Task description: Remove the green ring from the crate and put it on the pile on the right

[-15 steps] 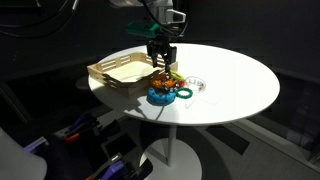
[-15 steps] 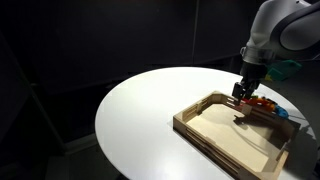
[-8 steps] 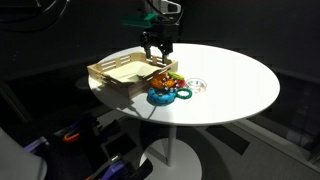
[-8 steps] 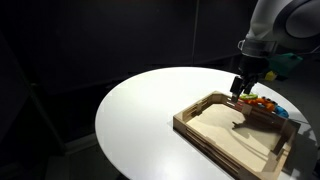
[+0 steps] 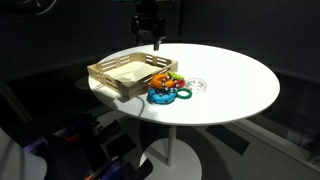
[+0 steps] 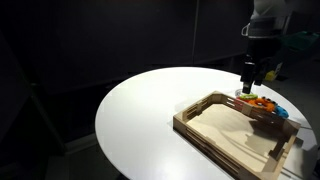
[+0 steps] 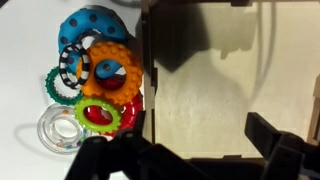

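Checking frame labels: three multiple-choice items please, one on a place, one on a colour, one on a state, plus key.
1. Relative to the shallow wooden crate, the pile of coloured plastic rings lies: A) inside it; B) beside it on the round white table; C) under it.
2. The perforated piece at the pile's edge is: A) blue; B) yellow; C) pink.
3. The Robotiq gripper is: A) shut on a ring; B) open, empty, raised; C) resting on the table.
Key: B, the pile sits outside the crate wall; A, the wrist view shows blue; B, jaws apart, nothing between.
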Controlling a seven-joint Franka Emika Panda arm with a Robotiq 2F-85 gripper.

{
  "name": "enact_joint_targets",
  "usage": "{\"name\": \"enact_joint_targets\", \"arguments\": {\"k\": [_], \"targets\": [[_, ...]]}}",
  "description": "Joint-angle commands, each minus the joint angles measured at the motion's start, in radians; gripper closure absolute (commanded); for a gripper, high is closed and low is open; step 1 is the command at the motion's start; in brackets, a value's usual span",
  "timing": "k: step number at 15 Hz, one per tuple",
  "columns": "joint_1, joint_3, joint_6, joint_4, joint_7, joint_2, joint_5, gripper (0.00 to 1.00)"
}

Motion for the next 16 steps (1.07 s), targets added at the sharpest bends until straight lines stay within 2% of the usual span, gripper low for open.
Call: {"name": "enact_joint_targets", "arguments": {"k": [1,10,12,16], "targets": [[-0.001,0.007,-0.125,0.040,0.005,-0.070,0.002,0.00],[-0.003,0.024,-0.329,0.179,0.033,-0.159,-0.029,0.00],[-0.002,0.019,-0.297,0.155,0.009,-0.159,-0.010,0.00],[-0.001,0.021,-0.307,0.168,0.009,-0.158,-0.011,0.00]]}}
